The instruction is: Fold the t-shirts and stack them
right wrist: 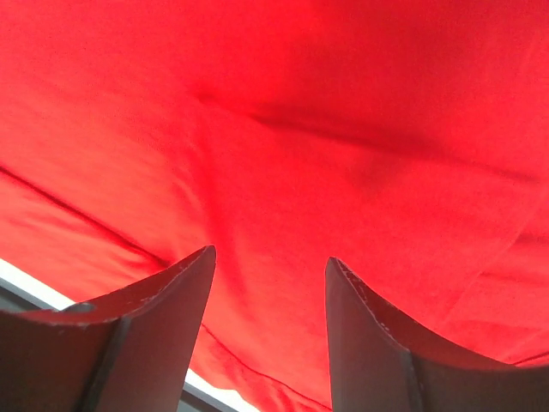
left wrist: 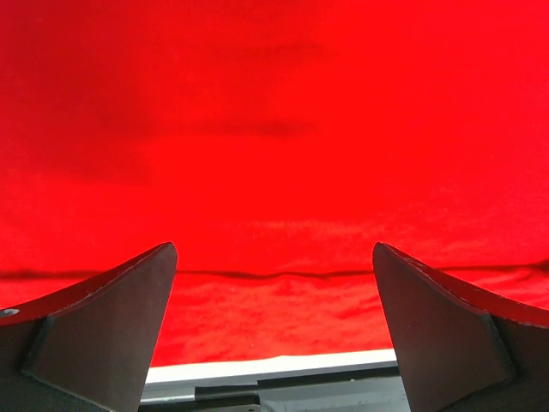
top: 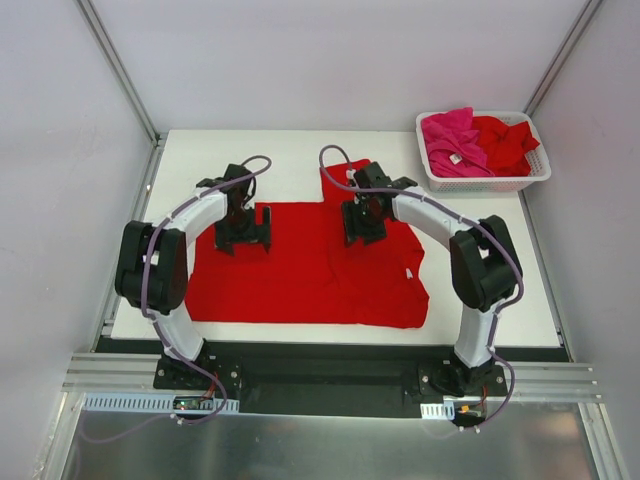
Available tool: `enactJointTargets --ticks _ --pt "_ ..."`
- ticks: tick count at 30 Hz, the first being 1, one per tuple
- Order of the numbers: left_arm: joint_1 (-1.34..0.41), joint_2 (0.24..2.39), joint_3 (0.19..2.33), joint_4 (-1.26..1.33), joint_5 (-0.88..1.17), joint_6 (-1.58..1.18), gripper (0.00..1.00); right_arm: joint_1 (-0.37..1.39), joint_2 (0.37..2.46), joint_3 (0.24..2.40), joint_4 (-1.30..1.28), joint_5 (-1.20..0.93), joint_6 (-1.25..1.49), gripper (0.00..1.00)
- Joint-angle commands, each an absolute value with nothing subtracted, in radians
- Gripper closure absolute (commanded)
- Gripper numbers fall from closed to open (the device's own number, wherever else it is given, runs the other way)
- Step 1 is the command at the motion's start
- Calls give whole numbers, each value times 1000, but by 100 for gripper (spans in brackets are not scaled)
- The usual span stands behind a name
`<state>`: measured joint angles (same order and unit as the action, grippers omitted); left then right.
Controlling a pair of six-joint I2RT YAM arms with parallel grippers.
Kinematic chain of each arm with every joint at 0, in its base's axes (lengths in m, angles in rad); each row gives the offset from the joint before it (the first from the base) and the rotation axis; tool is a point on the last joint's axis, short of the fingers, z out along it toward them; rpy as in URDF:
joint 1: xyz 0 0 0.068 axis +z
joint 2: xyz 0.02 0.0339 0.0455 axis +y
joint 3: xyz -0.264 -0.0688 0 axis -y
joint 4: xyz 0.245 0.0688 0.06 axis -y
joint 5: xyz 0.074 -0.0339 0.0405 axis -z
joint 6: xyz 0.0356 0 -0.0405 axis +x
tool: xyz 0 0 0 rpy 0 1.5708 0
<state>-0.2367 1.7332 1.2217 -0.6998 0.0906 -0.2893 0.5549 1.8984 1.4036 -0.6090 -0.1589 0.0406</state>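
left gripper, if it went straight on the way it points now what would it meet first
Most likely the red t-shirt spread on the table; the left gripper stands wide open and frames only that cloth. How near it is stays unclear.

No readable text, brand, number or sign in any view

- small white tag (top: 409, 273) on red t-shirt (top: 310, 275) spread on table (top: 500, 300), near cloth's 3 o'clock edge: too small to read
- small white neck label (top: 455, 158) on magenta-pink t-shirt (top: 450, 135), lying in basket (top: 485, 183) at table's 1 o'clock corner: print not legible
- both wrist views: plain red cloth, nothing legible on it
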Motion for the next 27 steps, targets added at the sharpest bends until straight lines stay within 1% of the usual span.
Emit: enactJointTargets --ticks 1,5,14,21,26,27 --pt "-241 1778 1246 -681 104 -242 1 551 1925 1509 -655 -169 18 42" --pt "-238 1821 1258 -667 104 -229 1 551 1953 1528 -663 -176 18 42" --pt "-226 1864 1201 -620 152 -232 1 555 1954 1441 -650 -150 12 43" --pt "-227 1810 1143 -604 153 -221 1 580 1918 1338 -647 -117 6 43" --pt "-227 1753 1123 -612 150 -212 1 598 1801 1270 -656 -20 8 43" --pt "-227 1715 1121 -615 153 -215 1 597 1778 1264 -666 -9 9 42"
